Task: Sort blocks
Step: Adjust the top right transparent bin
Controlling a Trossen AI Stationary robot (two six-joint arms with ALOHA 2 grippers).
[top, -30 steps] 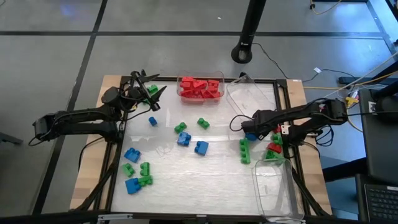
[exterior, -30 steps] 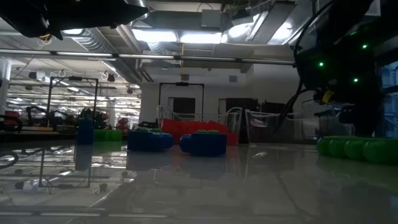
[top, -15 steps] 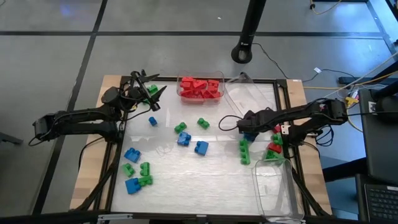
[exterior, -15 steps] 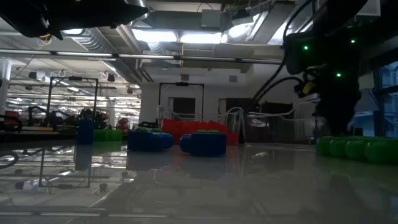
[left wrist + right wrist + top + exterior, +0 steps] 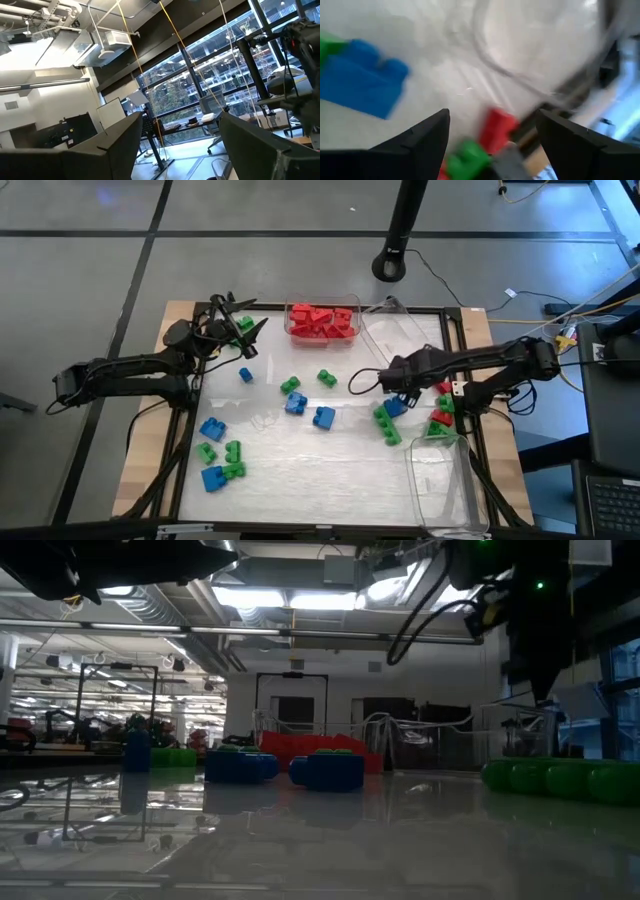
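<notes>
On the table [image 5: 300,455], your right gripper [image 5: 417,376] has swung left, jaws spread, probably empty; green block [image 5: 386,425] nudged.

blocks [image 5: 293,402] mid-table, bin [image 5: 322,321] behind

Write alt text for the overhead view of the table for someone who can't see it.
Seen from above, small red, green and blue plastic toy bricks lie scattered on a white table. The right gripper reaches toward the middle with open jaws, while the left gripper waits at the far left corner. A clear plastic bin holds red bricks.
</notes>
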